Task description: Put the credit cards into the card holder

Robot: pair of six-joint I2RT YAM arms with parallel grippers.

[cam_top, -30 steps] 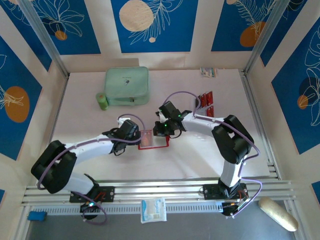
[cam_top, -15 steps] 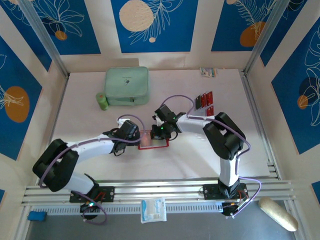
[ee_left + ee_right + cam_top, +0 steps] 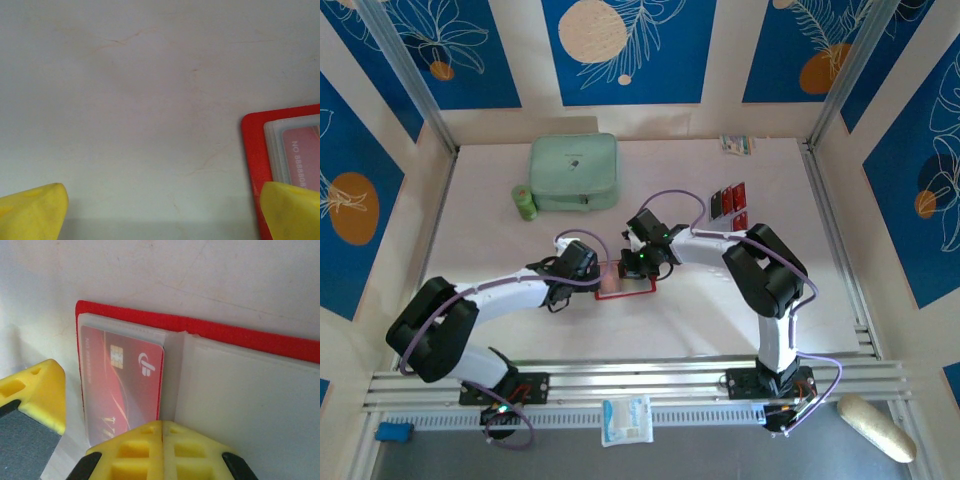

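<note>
The card holder (image 3: 638, 288) lies open in the middle of the table, red with clear sleeves. One red credit card (image 3: 122, 385) sits inside its left sleeve. My right gripper (image 3: 162, 427) is shut, its yellow tips pressed together over the holder's fold beside that card. My left gripper (image 3: 162, 212) is open wide at the holder's left edge (image 3: 255, 150), one fingertip (image 3: 292, 210) over the corner. In the top view the right gripper (image 3: 632, 265) and left gripper (image 3: 602, 277) meet over the holder. More credit cards (image 3: 729, 202) lie at the right.
A mint-green case (image 3: 573, 172) and a small green roll (image 3: 524, 203) sit at the back left. A small packet (image 3: 737, 144) lies by the back wall. A white packet (image 3: 626, 420) and a beige object (image 3: 873, 427) lie beyond the near rail.
My right gripper has moved left and lower onto the open holder. The left arm has hardly moved.
</note>
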